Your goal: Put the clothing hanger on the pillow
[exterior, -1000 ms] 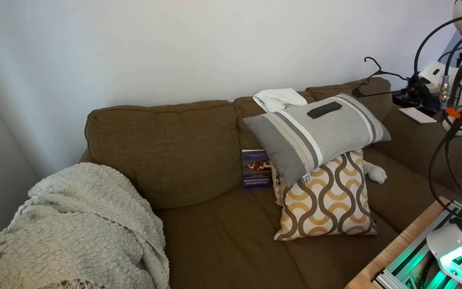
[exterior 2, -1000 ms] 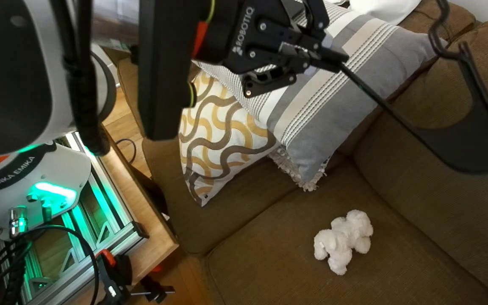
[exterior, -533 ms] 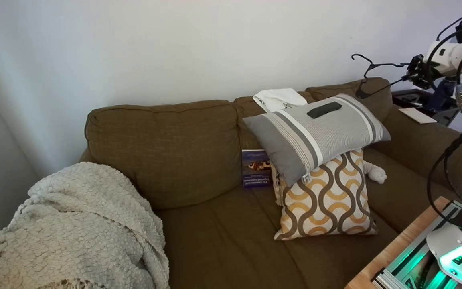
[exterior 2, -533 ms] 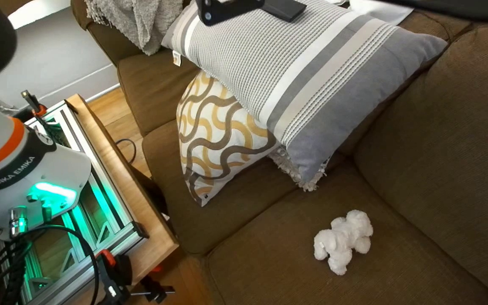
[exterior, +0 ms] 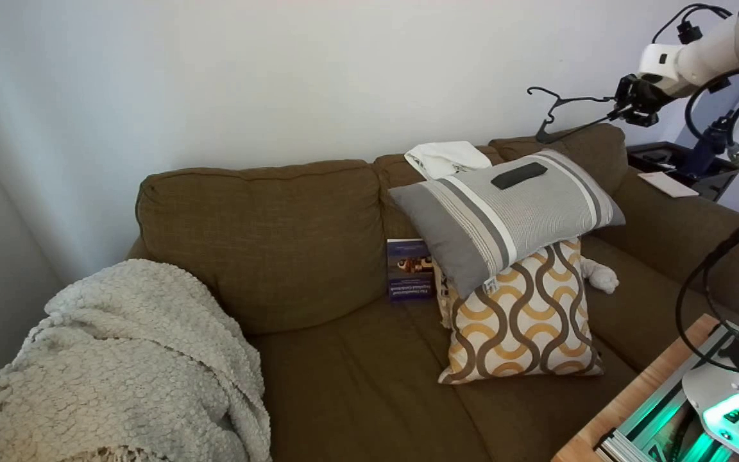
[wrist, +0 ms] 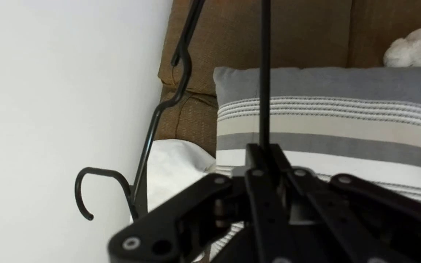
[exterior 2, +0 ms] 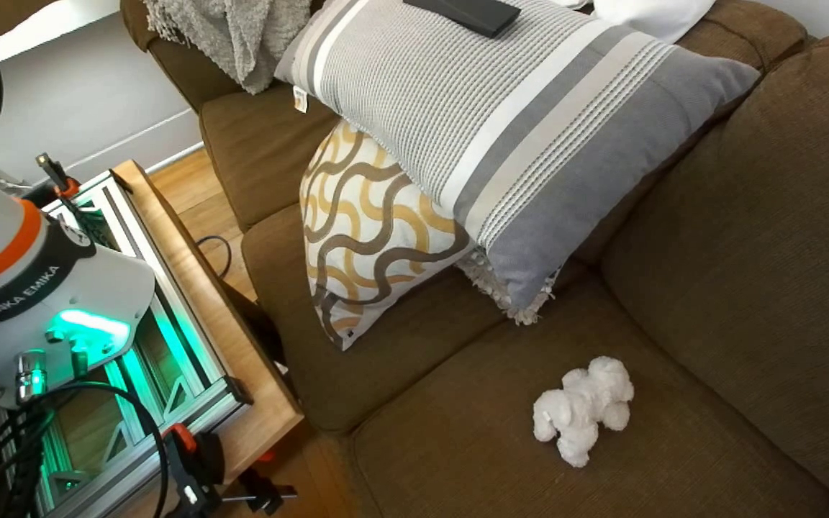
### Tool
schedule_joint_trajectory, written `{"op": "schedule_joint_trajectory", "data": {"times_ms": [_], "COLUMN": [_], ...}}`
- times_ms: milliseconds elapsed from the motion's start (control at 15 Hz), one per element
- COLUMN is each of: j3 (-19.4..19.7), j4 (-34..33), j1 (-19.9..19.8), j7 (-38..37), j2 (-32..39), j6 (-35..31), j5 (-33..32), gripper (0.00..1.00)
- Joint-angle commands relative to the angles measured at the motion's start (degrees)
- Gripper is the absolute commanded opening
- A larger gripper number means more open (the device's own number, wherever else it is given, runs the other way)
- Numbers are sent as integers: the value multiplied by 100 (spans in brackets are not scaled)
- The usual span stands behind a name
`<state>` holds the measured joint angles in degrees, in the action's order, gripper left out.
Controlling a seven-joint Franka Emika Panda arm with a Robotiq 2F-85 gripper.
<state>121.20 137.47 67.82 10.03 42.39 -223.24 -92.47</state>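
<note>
The dark, slim clothing hanger [exterior: 543,133] is held in the air behind and above the pillow's far edge in an exterior view. My gripper [exterior: 614,114] is shut on the hanger's long bar. The wrist view shows the bar [wrist: 265,80] between the gripper's fingertips [wrist: 265,151], with the hook off to the left. The grey pillow with pale stripes [exterior: 536,212] lies tilted on top of the trellis-patterned cushion. The pillow also shows in an exterior view [exterior 2: 450,93] and below the hanger in the wrist view [wrist: 342,142]. The gripper and hanger are out of view in that exterior view.
A flat dark object [exterior: 519,175] lies on the pillow. The trellis-patterned cushion [exterior: 523,321] is under it. A folded white cloth [exterior: 446,159] lies on the sofa back. A white plush toy [exterior 2: 583,410] sits on the seat. The wall [wrist: 68,91] is close beside the hook.
My gripper has moved left with the hanger in an exterior view, toward the pillow. In an exterior view, the arm and hanger have risen out of the top of the picture. The pillow has not moved.
</note>
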Motion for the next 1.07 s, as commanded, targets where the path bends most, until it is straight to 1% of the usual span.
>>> {"op": "schedule_joint_trajectory", "data": {"times_ms": [0,67,200,267,333,400,467,533,600,667,800,1000], "j3": [-155,-276,-331,-331,-555,-815,-1064,-1177,-1390,-1662,-1998,-2515], "j4": [-182,-319,-401,-401,-505,-675,-807,-826,-891,-1027,-1224,-1507], "j1": [-12,-59,-108,-124,-225,-380,-596,-611,-727,-923,-1223,-1863], "j7": [-280,-468,-563,-566,-812,-1006,-1251,-1382,-1524,-1725,-2066,-2477], "j2": [-89,-112,-126,-129,-51,-85,34,66,61,55,139,338], "j6": [89,114,125,125,336,453,447,554,603,610,572,496], "j5": [-67,-105,-126,-130,-88,-193,-233,-181,-184,-263,-294,-431], "gripper": [8,8,8,2,2,2,2,2,2,2,2,2]}}
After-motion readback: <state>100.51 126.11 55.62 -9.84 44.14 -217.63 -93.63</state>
